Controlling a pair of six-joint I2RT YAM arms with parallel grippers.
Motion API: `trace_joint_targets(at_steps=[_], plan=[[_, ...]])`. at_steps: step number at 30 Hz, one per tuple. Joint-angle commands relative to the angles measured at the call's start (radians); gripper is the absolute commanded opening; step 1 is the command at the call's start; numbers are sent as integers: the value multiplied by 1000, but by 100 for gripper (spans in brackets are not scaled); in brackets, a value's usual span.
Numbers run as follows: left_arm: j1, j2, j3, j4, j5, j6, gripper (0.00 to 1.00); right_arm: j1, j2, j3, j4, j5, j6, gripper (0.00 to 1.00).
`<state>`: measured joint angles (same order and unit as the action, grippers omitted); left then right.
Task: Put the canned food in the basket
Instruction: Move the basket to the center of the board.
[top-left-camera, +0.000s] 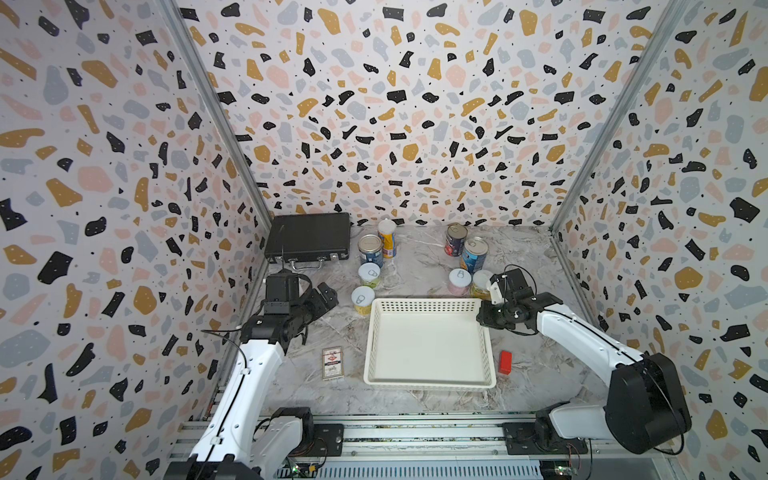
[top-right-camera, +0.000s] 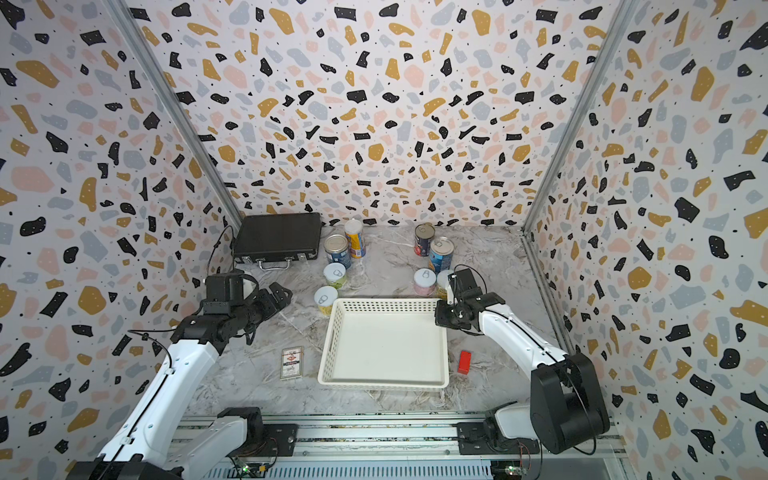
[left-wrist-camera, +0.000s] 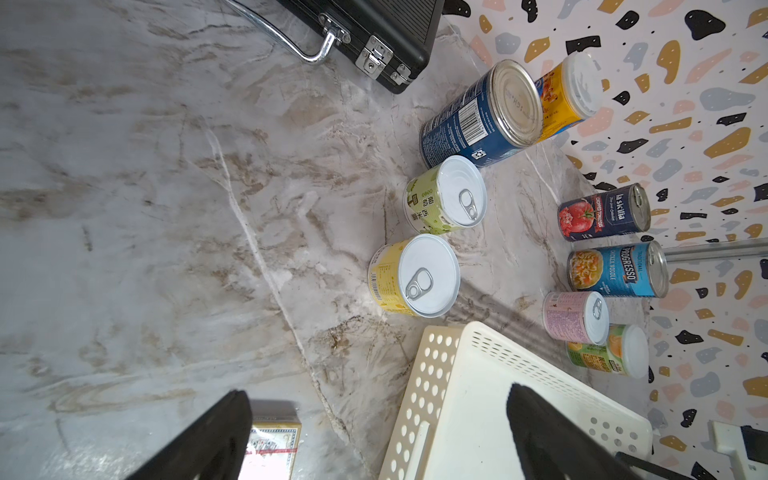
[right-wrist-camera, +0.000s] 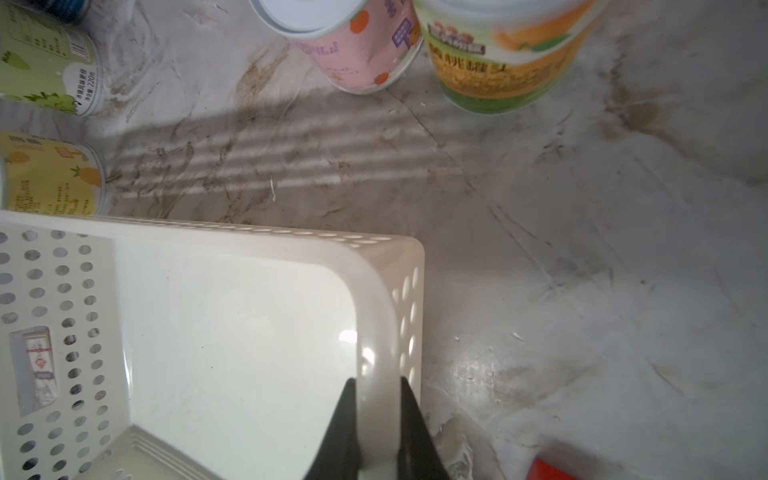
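Two grippers logged. Right gripper (right-wrist-camera: 376, 419): jaws pinched on side wall of shallow white perforated plastic basket (right-wrist-camera: 386, 266). Left gripper (left-wrist-camera: 374, 436): jaws wide, empty. Eight cylindrical cans (left-wrist-camera: 415, 276) upright beyond both jaws, none in basket; orange-labelled can (right-wrist-camera: 498, 54) nearest. Risk: dragging basket could topple adjacent cans.

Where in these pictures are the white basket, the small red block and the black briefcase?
basket (top-left-camera: 428, 305): top view, far perforated wall.
red block (top-left-camera: 505, 362): top view, middle of its upper face.
black briefcase (top-right-camera: 277, 235): top view, middle of the lid.
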<state>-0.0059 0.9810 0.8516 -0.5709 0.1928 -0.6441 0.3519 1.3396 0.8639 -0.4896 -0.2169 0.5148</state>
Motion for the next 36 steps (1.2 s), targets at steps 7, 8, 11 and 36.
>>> trace_joint_targets(at_steps=[7,8,11,36], plan=[[4,-1,35,1,-7,9,100,8,-80,-85,27,-75,31,5],[4,0,36,2,-6,9,100,9,-87,-92,28,-72,30,5],[4,-1,35,2,-7,9,100,9,-105,-104,39,-74,34,6],[4,15,35,-2,-6,-1,100,27,-116,-26,13,4,-3,61]])
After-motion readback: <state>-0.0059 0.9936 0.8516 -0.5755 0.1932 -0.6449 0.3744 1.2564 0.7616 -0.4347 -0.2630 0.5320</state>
